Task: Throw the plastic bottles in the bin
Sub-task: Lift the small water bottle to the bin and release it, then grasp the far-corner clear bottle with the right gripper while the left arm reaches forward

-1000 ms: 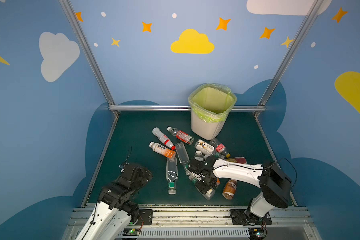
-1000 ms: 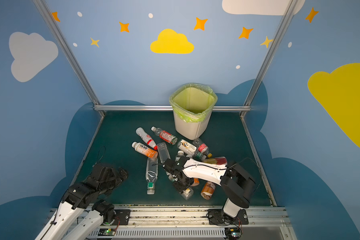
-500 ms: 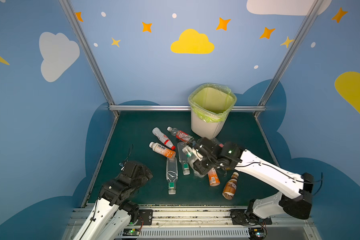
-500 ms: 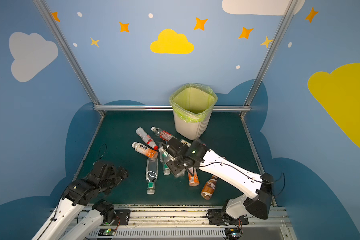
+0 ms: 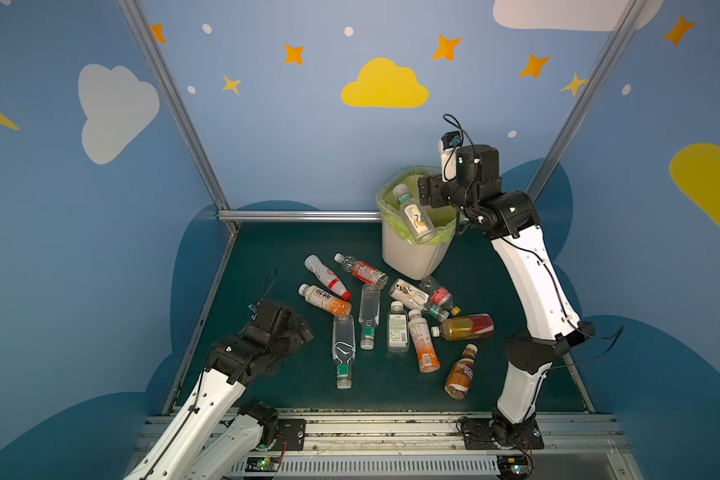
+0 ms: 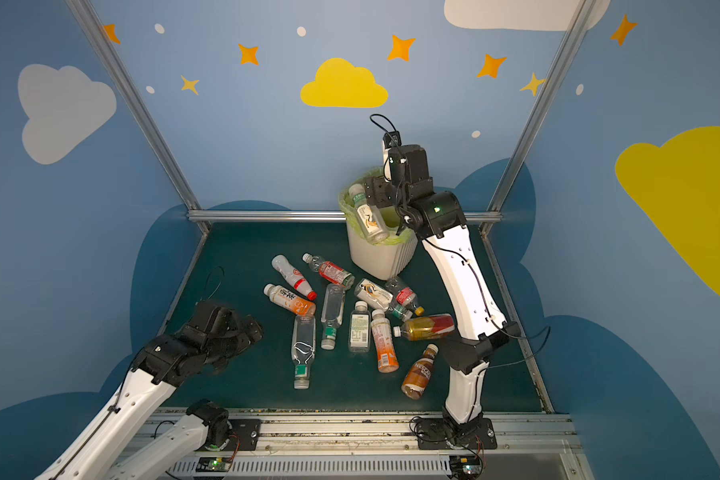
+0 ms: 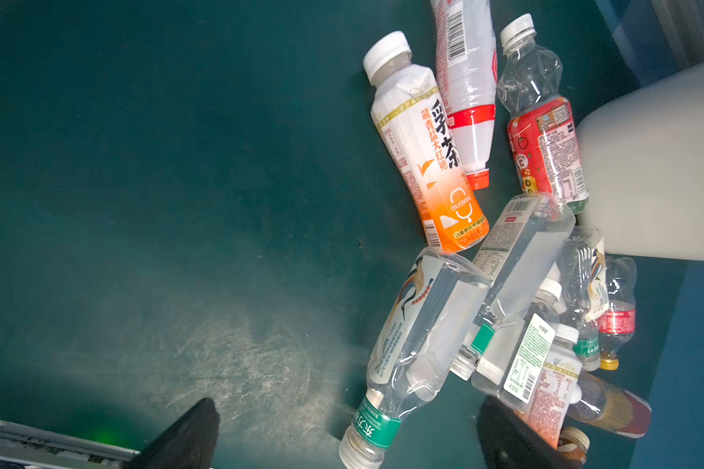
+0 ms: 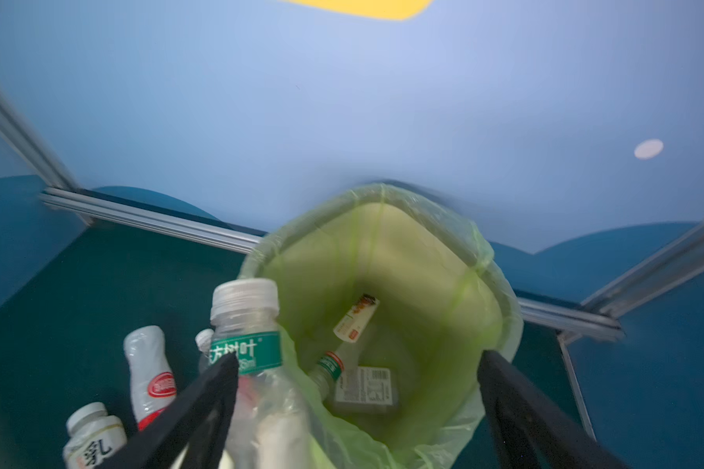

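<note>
Right wrist view: right gripper point(image 8: 358, 359) spread wide above the bin point(image 8: 500, 292), loose btl point(image 8: 253, 325) tilted across the bin's rim by one jaw, so arm should hover over the bin's mouth & tip btl inward.

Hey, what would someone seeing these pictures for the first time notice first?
The right gripper is raised above the bin, jaws wide, with a clear green-banded bottle tilted at its rim beside one finger. Next come the scattered bottles lying on the green mat in front of the bin, with the open left gripper low beside them.
</note>
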